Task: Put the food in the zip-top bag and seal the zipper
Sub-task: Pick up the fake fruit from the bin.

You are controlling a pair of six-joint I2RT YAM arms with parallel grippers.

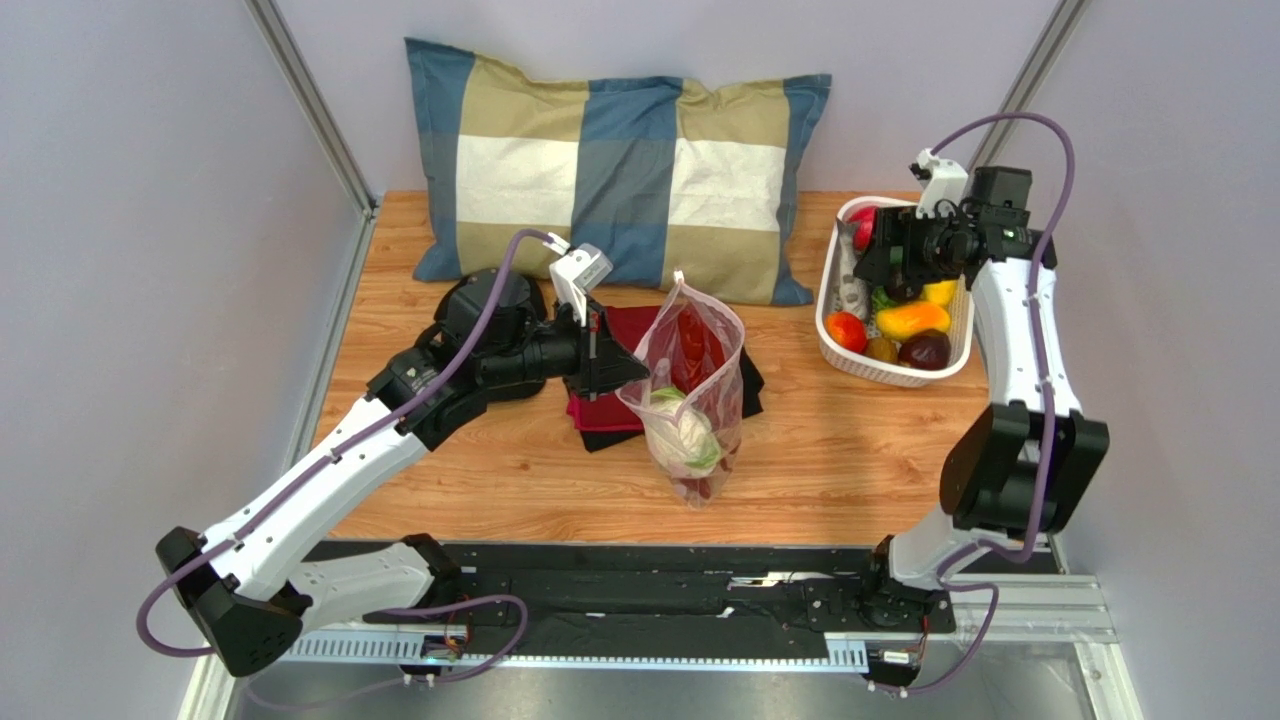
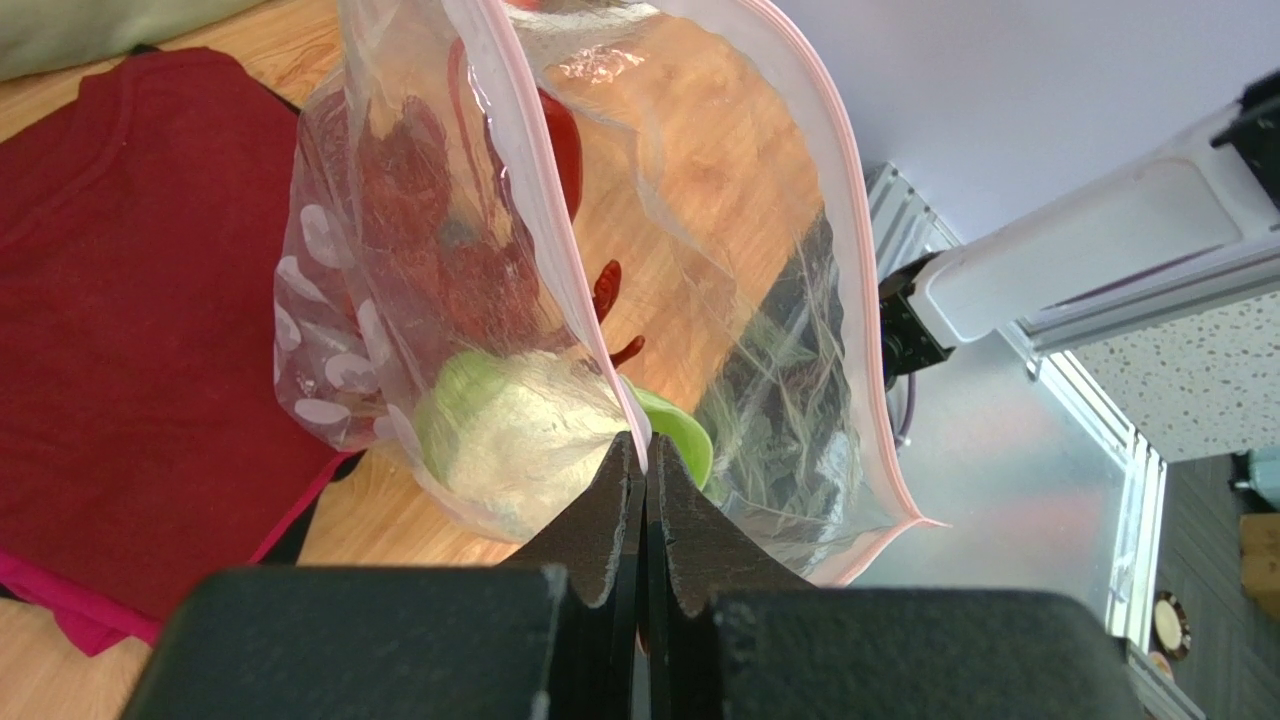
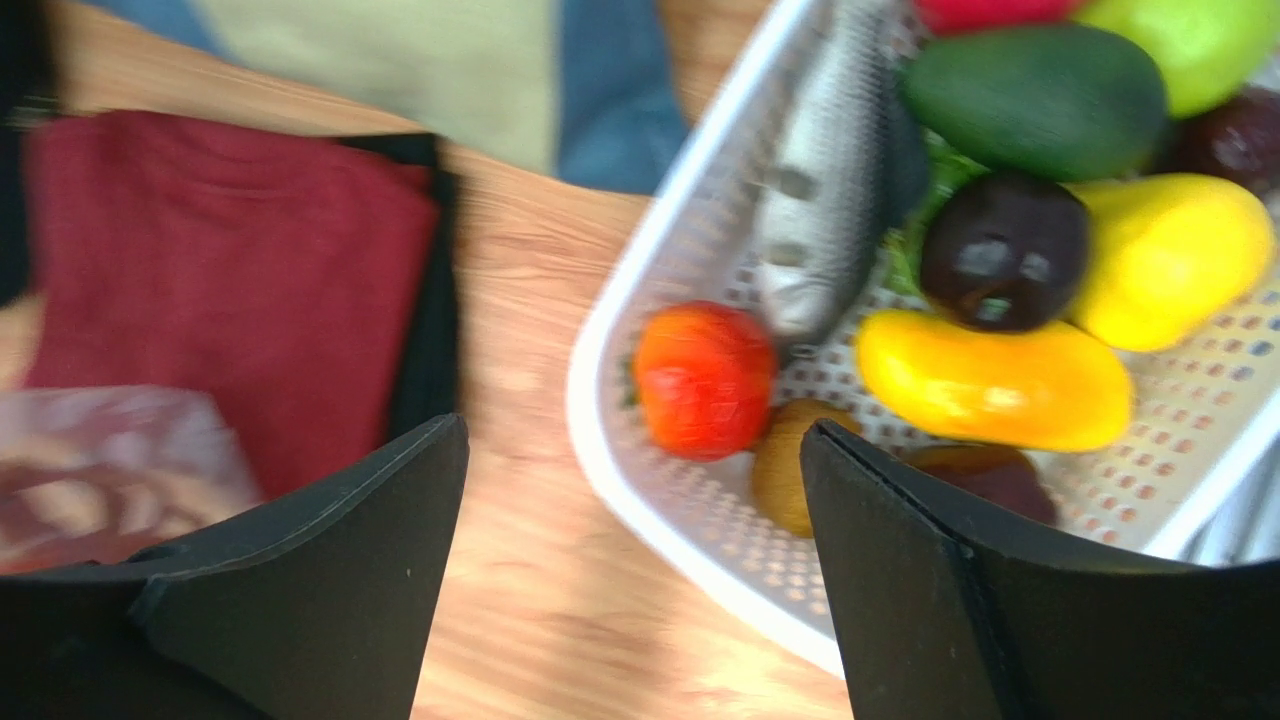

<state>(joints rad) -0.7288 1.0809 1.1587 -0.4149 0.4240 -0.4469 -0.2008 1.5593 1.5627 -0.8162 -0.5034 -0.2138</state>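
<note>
Mid-table, over the folded red cloth (image 2: 135,270): zip-top bag (image 1: 694,393) is held upright by the left gripper (image 2: 643,477), jaws closed on one lip at the zipper (image 2: 559,225); mouth gapes. Film is thin, clear, crinkly; a whitish-green rounded piece (image 1: 679,428) and a red one (image 1: 694,348) sit inside. Far right, the right gripper (image 3: 631,435) is spread wide, empty, above the white perforated basket (image 1: 827,293) w/ the other food (image 3: 992,383): smooth, glossy, rounded. Risks, as judged: slick film could be dragged from the pinch by added wt., collapsing the mouth; rounded pieces may squirt from the fingers; a missed drop may tip the bag.
</note>
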